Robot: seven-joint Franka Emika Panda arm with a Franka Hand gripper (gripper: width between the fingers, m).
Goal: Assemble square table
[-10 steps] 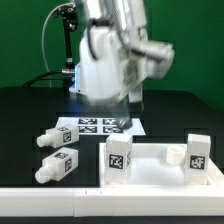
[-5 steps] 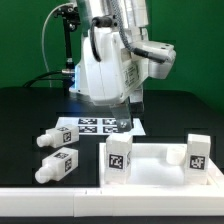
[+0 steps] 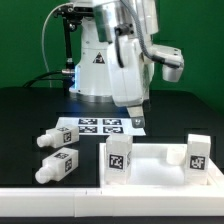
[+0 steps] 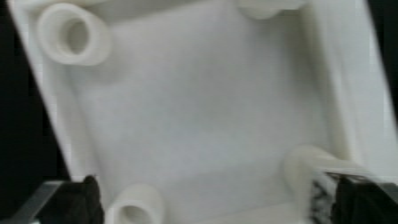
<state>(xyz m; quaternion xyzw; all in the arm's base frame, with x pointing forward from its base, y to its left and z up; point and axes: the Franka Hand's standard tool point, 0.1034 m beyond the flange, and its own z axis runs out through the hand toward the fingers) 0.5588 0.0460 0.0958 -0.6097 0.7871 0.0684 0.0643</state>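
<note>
The square table's white tray-like top [image 3: 152,172] lies at the exterior view's lower right. Two tagged legs stand upright on it, one at its near left corner [image 3: 118,158] and one at its right [image 3: 197,152]. Two loose tagged legs [image 3: 55,137] [image 3: 58,166] lie on the black table to the exterior view's left. My gripper [image 3: 133,113] hangs above and behind the top, open and empty. In the wrist view the top [image 4: 196,110] fills the frame, with round white posts or holes at its corners [image 4: 71,30] [image 4: 317,165]. My gripper [image 4: 214,205] shows two dark fingertips [image 4: 71,200] wide apart.
The marker board [image 3: 100,126] lies flat behind the loose legs, under the arm. A long white ledge [image 3: 70,205] runs along the front edge. The large white robot base [image 3: 95,70] and a black stand with cables [image 3: 62,45] are at the back.
The arm has swung toward the exterior view's right, uncovering the robot base. The table top and the legs have not moved.
</note>
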